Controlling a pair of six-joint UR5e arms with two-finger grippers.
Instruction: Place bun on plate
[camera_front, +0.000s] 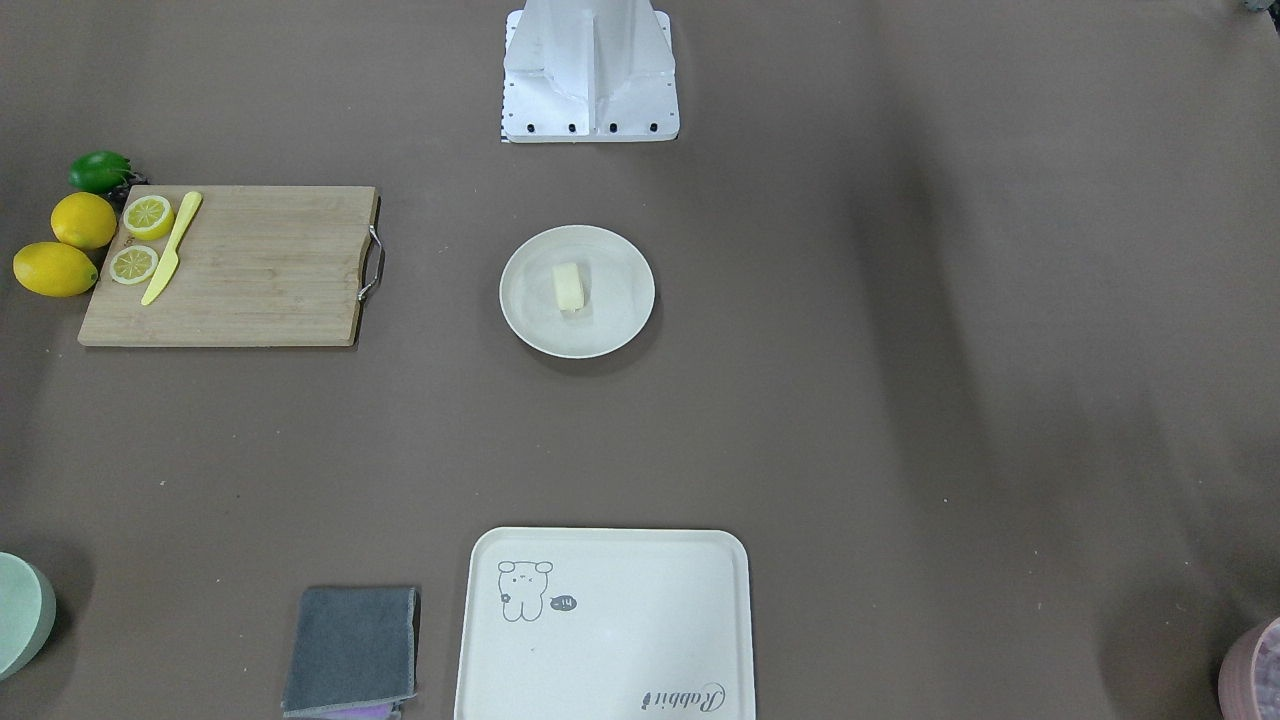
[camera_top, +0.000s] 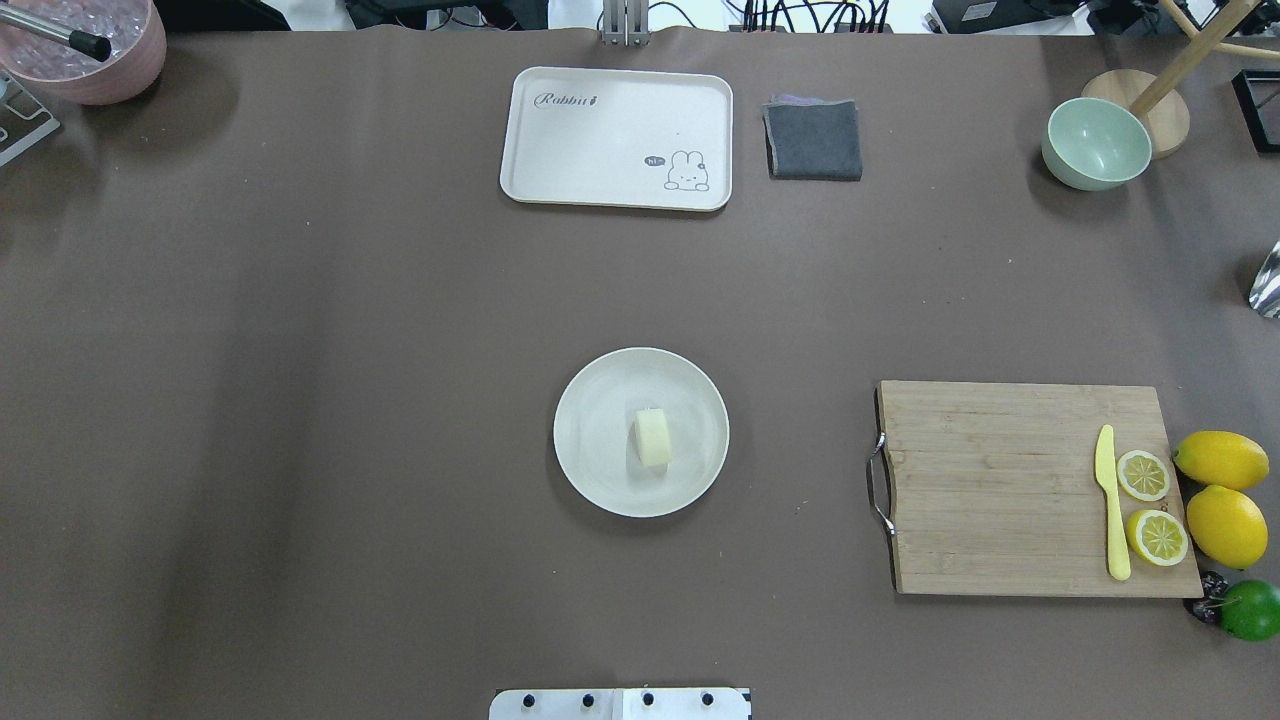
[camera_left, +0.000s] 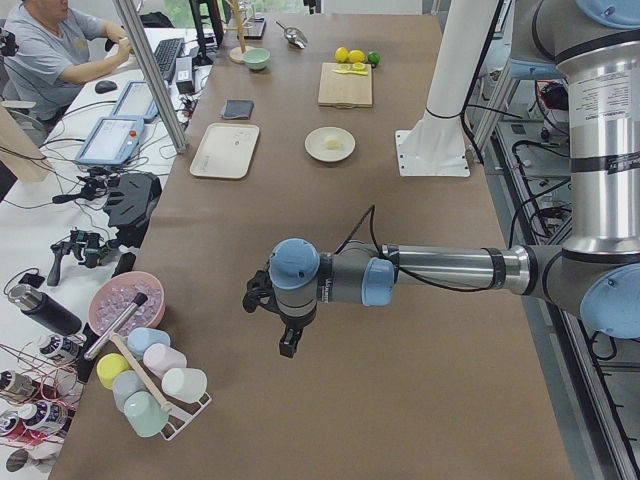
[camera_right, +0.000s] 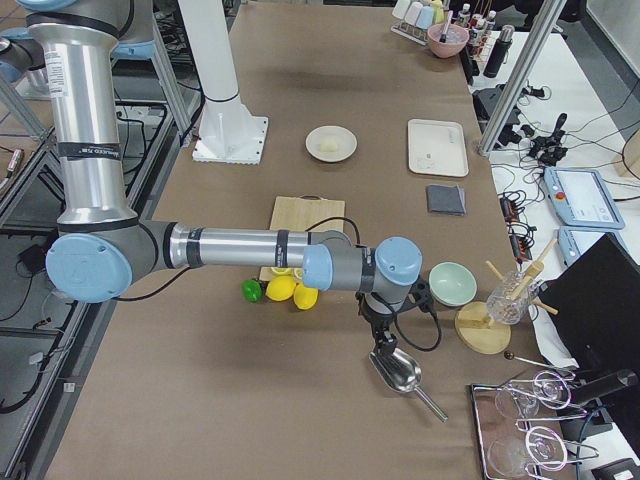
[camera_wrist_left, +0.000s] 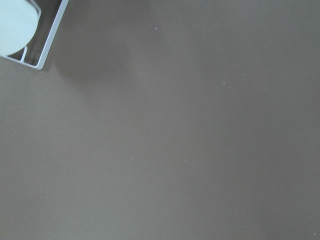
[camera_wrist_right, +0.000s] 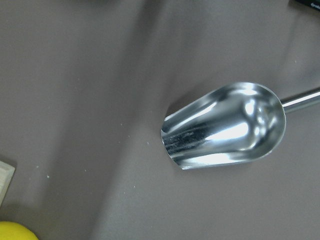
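The pale cream-yellow bun (camera_front: 568, 287) (camera_top: 652, 437) lies on the round off-white plate (camera_front: 620, 290) (camera_top: 600, 430) at the table's middle, in front of the robot's base. Neither gripper is near it. My left gripper (camera_left: 288, 345) hangs over bare table at the left end, far from the plate, and shows only in the exterior left view. My right gripper (camera_right: 383, 335) hangs at the right end above a metal scoop (camera_right: 398, 372) (camera_wrist_right: 225, 125), and shows only in the exterior right view. I cannot tell whether either one is open or shut.
A wooden cutting board (camera_top: 1010, 485) holds a yellow knife (camera_top: 1110, 500) and two lemon halves, with whole lemons (camera_top: 1222, 460) and a lime beside it. A cream tray (camera_top: 617, 137), grey cloth (camera_top: 813, 139) and green bowl (camera_top: 1095, 143) sit at the far side. A person (camera_left: 55, 45) sits beyond.
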